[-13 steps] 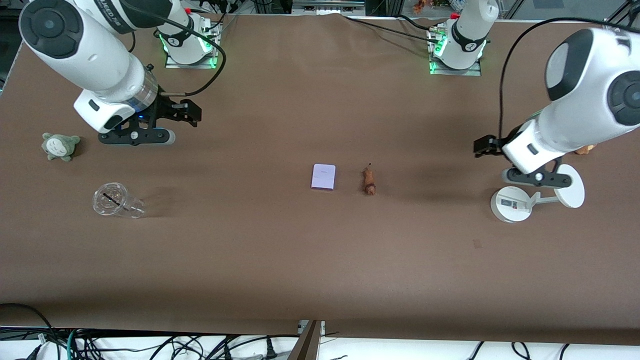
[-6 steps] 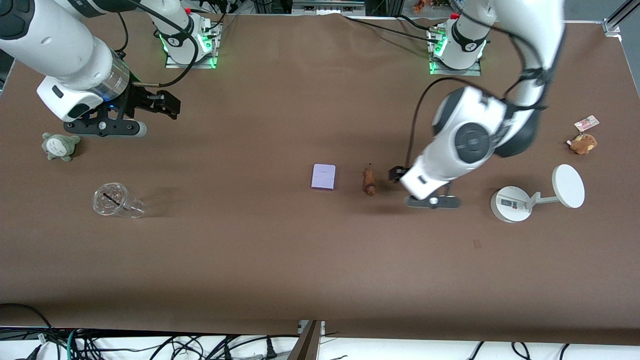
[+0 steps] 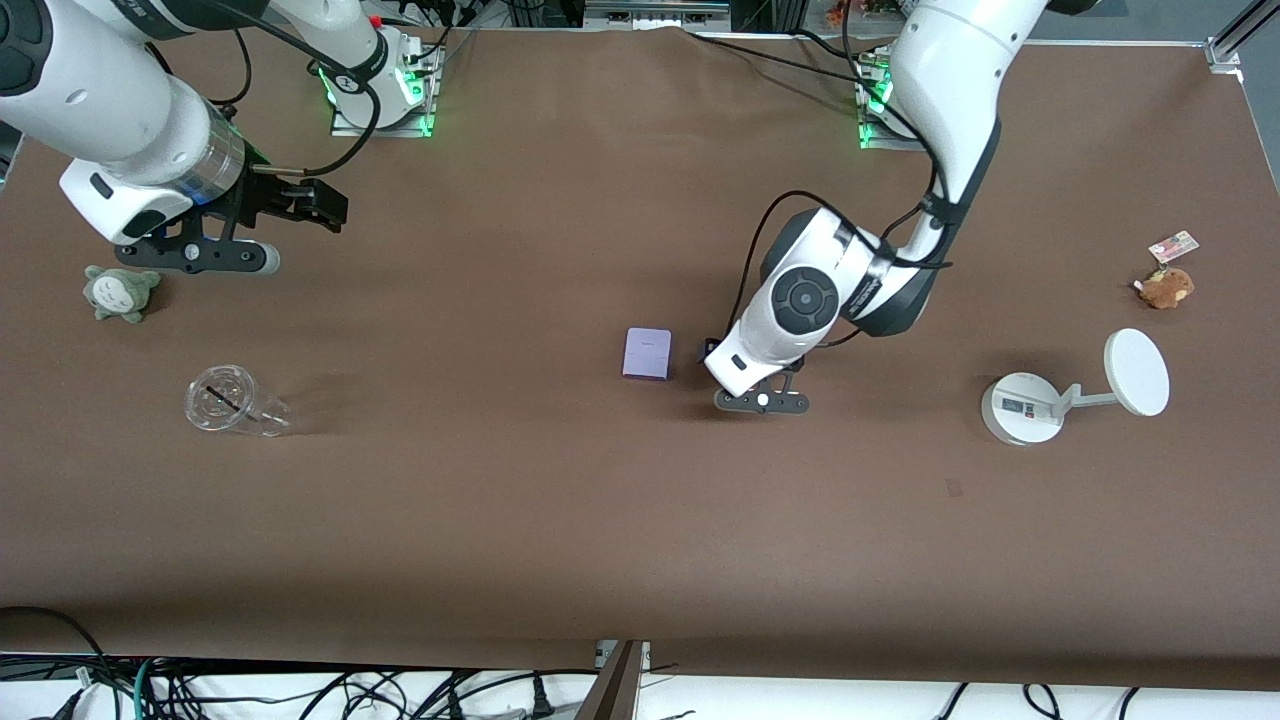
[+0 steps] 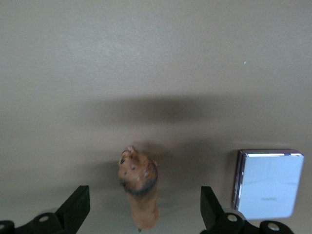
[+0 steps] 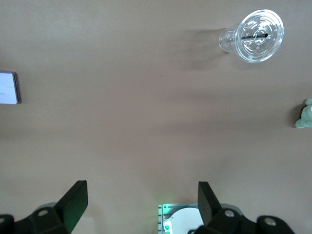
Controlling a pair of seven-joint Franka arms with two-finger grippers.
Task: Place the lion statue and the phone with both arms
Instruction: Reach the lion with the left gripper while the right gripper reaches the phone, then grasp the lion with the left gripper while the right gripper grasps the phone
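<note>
The phone (image 3: pixel 647 354), a flat lavender-white rectangle, lies at the middle of the table. It also shows in the left wrist view (image 4: pixel 268 183) and at the edge of the right wrist view (image 5: pixel 9 87). The orange-brown lion statue (image 4: pixel 139 195) lies beside it toward the left arm's end; in the front view the left hand hides it. My left gripper (image 3: pixel 716 352) is low over the lion, open, with one finger (image 4: pixel 73 209) on each side of it, not touching. My right gripper (image 3: pixel 325 208) is open and empty, up over the right arm's end of the table.
A clear cup (image 3: pixel 225 400) stands upright and a grey-green plush (image 3: pixel 120 290) sits at the right arm's end. A white round-based stand (image 3: pixel 1030 405) and a brown plush with a tag (image 3: pixel 1165 285) are at the left arm's end.
My left arm swung from over the white stand to the table's middle and came down over the lion. My right gripper drew back a little toward its own end.
</note>
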